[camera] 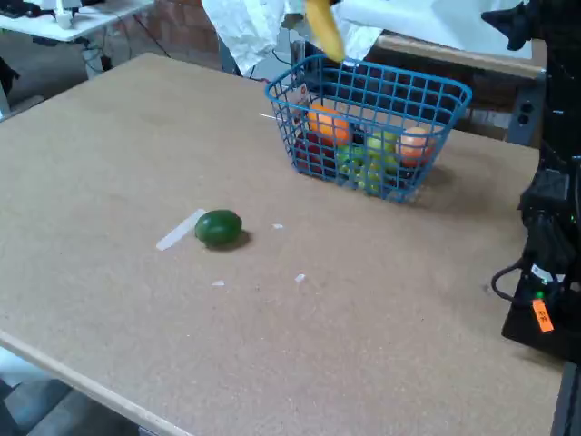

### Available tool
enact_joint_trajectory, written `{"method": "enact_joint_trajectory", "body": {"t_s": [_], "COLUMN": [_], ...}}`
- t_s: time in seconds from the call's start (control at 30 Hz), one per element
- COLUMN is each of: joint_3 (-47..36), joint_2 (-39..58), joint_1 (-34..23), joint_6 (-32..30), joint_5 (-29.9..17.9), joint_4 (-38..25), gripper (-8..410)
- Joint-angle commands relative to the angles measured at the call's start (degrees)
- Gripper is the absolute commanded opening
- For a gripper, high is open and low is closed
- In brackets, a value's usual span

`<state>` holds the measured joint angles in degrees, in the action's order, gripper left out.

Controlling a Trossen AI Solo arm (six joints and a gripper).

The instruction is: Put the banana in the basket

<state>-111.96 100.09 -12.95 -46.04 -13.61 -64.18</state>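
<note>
The banana [323,29] hangs in the air, tilted, above the far left rim of the basket [427,89], its top cut off by the frame's upper edge. The gripper is out of view, but it is closed on the banana. The basket holds several colourful fruits. A green fruit [219,227] lies on the desk [381,309], well apart.

One fixed view looks down from near the table's [381,318] front edge, probably angled across toward the far clutter.
</note>
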Motion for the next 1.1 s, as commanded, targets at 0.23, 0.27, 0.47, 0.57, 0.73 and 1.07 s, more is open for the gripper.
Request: {"method": "enact_joint_trajectory", "body": {"t_s": [0.23,0.27,0.47,0.57,0.73,1.07], "joint_3": [0.0,0.0,0.0,0.0,0.0,0.0], "joint_2": [3.9,4.6,10.6,13.4,17.3,23.1], "joint_1": [-12.5,-12.9,-14.3,-14.3,-14.3,-14.3], "joint_6": [-3.0,-3.5,-3.9,-4.0,-4.8,-4.8], "joint_5": [2.8,2.8,2.8,2.8,2.8,2.7], "joint_4": [-0.5,-0.5,1.2,2.8,5.7,8.8], "gripper": [22,22,22,22,22,22]}}
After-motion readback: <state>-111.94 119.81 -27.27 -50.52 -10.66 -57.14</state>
